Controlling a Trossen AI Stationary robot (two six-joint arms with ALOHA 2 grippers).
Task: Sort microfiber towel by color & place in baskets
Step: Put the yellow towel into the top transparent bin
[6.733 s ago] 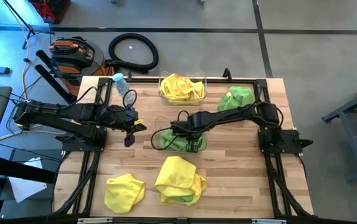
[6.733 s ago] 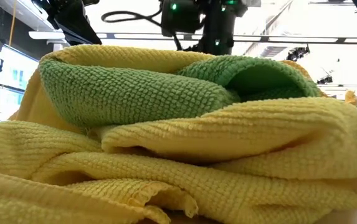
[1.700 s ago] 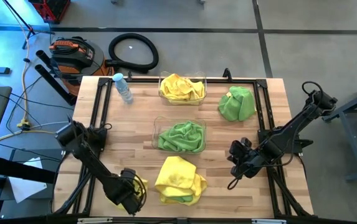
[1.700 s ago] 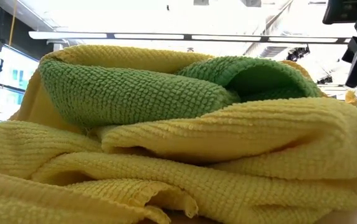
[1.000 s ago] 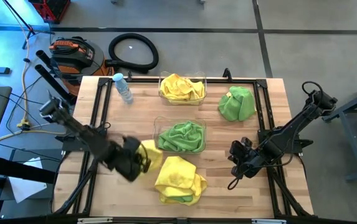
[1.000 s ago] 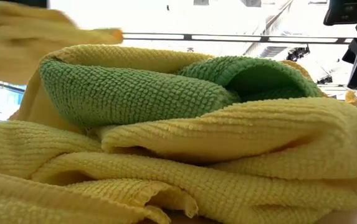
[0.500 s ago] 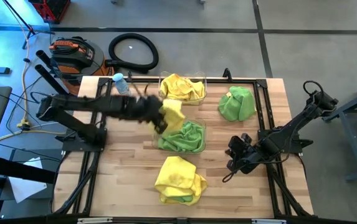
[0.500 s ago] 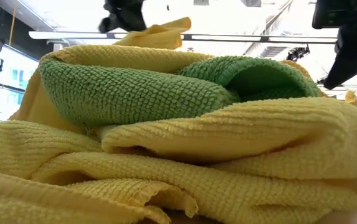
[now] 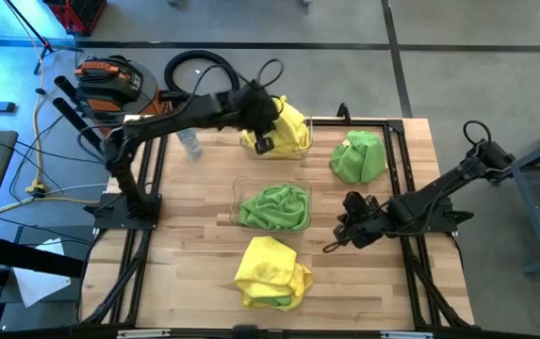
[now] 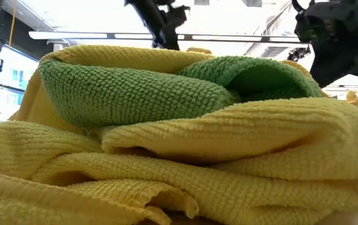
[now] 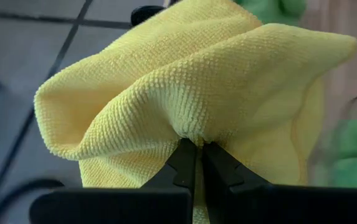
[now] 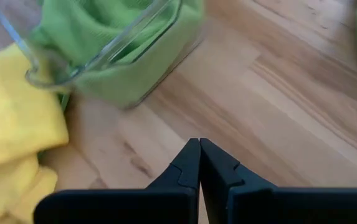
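Over the far basket [image 9: 300, 143], the left gripper [image 9: 262, 121] is clamped on a fold of a yellow microfiber towel [image 11: 190, 93], which hangs above the yellow cloth already lying in that bin. Nearer than the far basket, at the middle of the counter [image 9: 194, 235], the second basket [image 9: 241, 193] holds green towel [image 9: 276, 207]. A loose green towel [image 9: 359, 156] lies beside the far basket, and a yellow-and-green heap [image 9: 271, 273] lies well nearer than it. A clear bottle [image 9: 189, 143] stands on the far basket's other side. The right gripper [image 9: 345, 231], fingers pressed together and empty, hovers low, diagonally nearer than the far basket.

Risk, as I judge it: the towel spreads wide, so a release off-centre could drape it over the rim or drop it onto the counter.

Only the left wrist view shows the pinch itself. The low view is almost filled by the heap, with green folded inside yellow, a detail the high view barely hints at.
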